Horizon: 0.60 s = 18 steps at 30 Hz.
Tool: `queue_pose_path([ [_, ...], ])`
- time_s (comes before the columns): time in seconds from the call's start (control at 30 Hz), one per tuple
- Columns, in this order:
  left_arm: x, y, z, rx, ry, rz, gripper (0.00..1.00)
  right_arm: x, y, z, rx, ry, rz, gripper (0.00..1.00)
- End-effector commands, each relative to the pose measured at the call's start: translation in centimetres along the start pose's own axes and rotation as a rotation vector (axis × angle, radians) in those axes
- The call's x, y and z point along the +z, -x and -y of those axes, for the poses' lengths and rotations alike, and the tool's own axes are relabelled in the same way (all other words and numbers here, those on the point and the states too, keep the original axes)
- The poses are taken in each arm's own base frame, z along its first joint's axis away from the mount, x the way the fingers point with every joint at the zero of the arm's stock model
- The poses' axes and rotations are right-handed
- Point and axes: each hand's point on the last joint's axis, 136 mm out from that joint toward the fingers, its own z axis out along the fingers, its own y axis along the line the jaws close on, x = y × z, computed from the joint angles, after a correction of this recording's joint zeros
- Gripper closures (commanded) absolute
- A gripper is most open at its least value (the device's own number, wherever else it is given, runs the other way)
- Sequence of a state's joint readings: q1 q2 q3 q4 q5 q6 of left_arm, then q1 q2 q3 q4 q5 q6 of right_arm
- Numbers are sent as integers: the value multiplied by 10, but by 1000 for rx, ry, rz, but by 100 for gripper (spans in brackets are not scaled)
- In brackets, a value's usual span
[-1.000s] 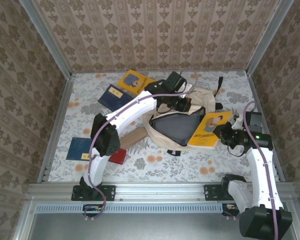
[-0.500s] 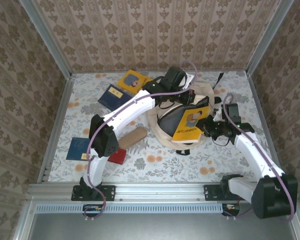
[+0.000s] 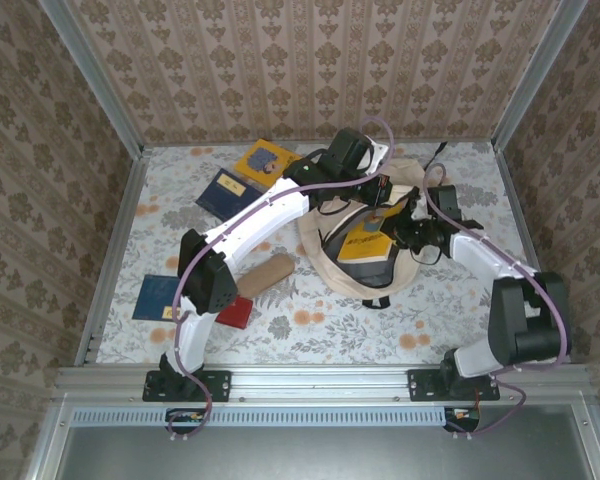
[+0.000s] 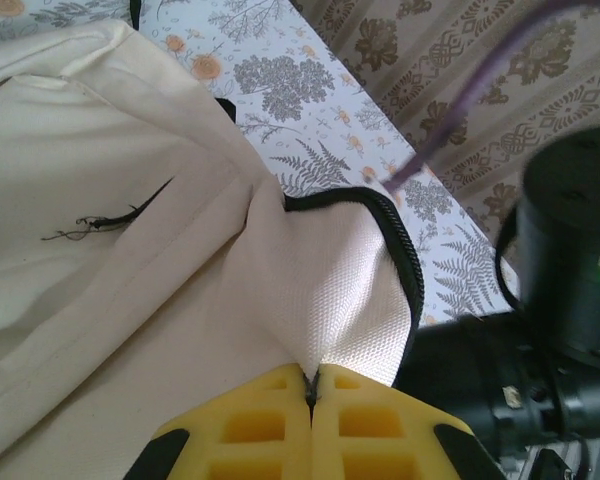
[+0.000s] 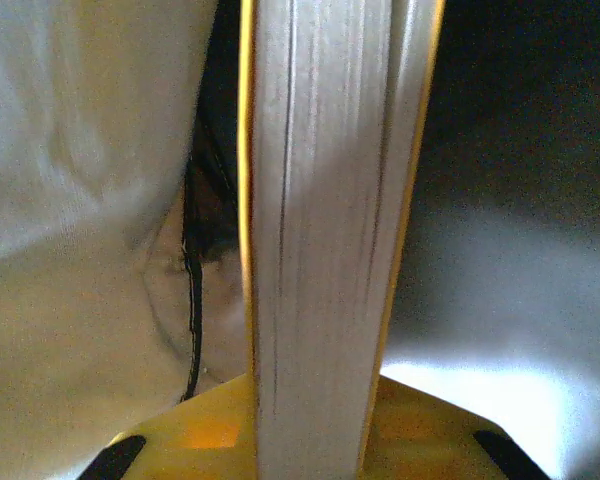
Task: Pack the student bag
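The left gripper (image 4: 312,388) pinches open the rim of the beige fabric student bag (image 3: 325,272); the right gripper (image 3: 400,233) clamps a yellow paperback book (image 3: 368,246), long axis aimed into that mouth

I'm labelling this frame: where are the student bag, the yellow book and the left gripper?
student bag (image 4: 130,200), left wrist view, cream outer fabric.
yellow book (image 3: 368,243), top external view, front cover.
left gripper (image 4: 312,382), left wrist view, where fingertips meet.

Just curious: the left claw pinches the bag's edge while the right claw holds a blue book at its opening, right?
Not quite: the book is yellow, not blue, as the top view shows. The rest stands: the left claw pinches the student bag at its edge and the right claw holds the book at the opening.
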State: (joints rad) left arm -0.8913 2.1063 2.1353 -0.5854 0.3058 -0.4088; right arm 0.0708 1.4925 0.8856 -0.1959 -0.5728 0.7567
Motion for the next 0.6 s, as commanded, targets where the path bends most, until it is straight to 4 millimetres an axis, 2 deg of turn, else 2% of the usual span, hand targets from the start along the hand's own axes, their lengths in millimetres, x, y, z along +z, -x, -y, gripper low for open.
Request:
queue_pose_path([
  [0.0, -26, 23, 23, 16, -42, 70, 100, 7, 15, -27, -123, 85, -7, 91],
  [0.1, -24, 19, 16, -2, -30, 57, 100, 20, 15, -20, -125, 73, -47, 91],
  [0.3, -22, 17, 13, -20, -40, 49, 100, 31, 12, -26, -149, 117, -58, 89],
  [0.4, -23, 19, 10, -22, -31, 54, 100, 29, 23, -8, -102, 12, 7, 75],
  [0.5, -20, 14, 2, -32, -7, 45, 100, 15, 29, 10, -33, -75, 72, 57],
  [0.57, -16, 9, -6, -41, 14, 33, 100, 5, 24, 21, -8, -125, 91, 53],
])
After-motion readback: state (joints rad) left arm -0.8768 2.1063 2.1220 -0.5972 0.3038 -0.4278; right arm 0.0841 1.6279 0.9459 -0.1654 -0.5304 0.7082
